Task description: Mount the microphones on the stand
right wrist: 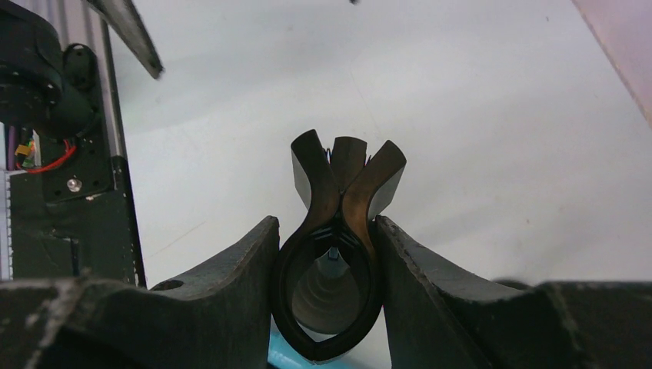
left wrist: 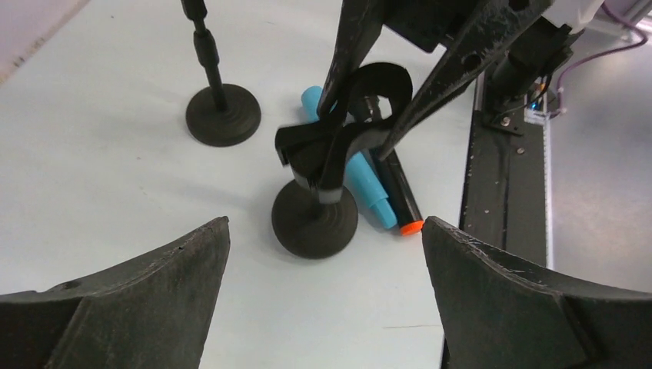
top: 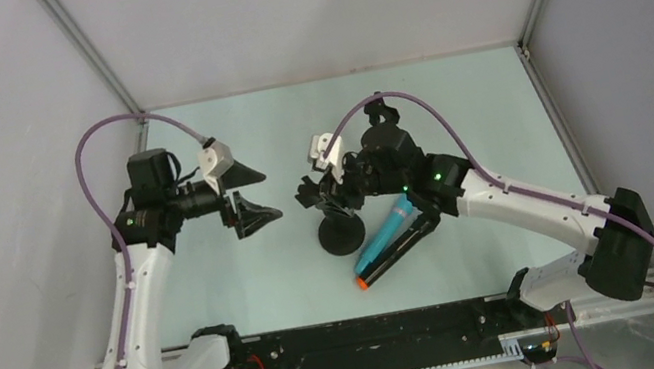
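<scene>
Plainly, the pale tabletop (top: 451,102) carries everything, and both arms reach over its middle. The left hand (top: 270,194) hangs wide open with nothing in it, facing the right hand (right wrist: 327,231) across a gap. The right hand is closed on the clip (right wrist: 311,181) atop the stand (left wrist: 315,223), its fingers pinching the clip's loop from both sides. The stand's round base sits directly beneath that hand. A second stand (left wrist: 223,115) shows beyond it in the left wrist view.

Both microphones lie flat, side by side, close by the right hand, partly under its forearm. The blue microphone (top: 393,227) is nearer the stand, and the black microphone (top: 394,256) with its orange cap (top: 361,283) lies outside it. Neither is mounted yet.

The step looks like readying the clip. Doing it well likely means holding the stand upright and steady while the open left hand takes one microphone near mid-body and slides it squarely into the loop.
</scene>
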Tool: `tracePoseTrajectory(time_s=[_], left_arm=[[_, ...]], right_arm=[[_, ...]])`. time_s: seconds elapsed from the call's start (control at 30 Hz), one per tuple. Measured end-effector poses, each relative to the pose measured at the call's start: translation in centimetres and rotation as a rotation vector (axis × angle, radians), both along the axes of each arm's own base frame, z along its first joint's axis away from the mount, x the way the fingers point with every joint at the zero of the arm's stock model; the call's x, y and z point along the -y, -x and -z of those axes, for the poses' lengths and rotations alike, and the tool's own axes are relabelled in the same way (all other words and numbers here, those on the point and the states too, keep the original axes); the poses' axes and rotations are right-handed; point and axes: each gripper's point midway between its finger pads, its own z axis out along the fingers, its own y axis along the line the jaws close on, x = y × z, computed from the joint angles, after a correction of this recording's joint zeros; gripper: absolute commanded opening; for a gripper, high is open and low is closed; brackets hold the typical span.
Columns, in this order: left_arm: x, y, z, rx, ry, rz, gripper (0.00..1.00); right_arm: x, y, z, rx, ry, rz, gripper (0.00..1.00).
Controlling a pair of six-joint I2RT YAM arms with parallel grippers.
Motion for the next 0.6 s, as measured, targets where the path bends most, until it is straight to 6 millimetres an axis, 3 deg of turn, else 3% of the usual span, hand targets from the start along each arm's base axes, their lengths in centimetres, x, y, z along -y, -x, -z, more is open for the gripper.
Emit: tracePoseTrajectory(time_s=[0.17,0.37,0.6], left_arm=[[0.8,-0.9,-0.6,0.072,-0.065,0.045,1.00],[0.3,0.1,1.3,0.176,-0.231,0.130,0.96],[-0.8,0.8,3.1,0.261,-0.341,0.207,0.90]], right_arm=[[-2.0,-0.3,-0.4,0.019,-0.058,-0.053,0.41],[-3.7,-0.9,-0.8,0.031,-0.124,-0.105,0.42],[-3.9,-1.1,1.4,-0.001,-0.136,-0.177,0.52]])
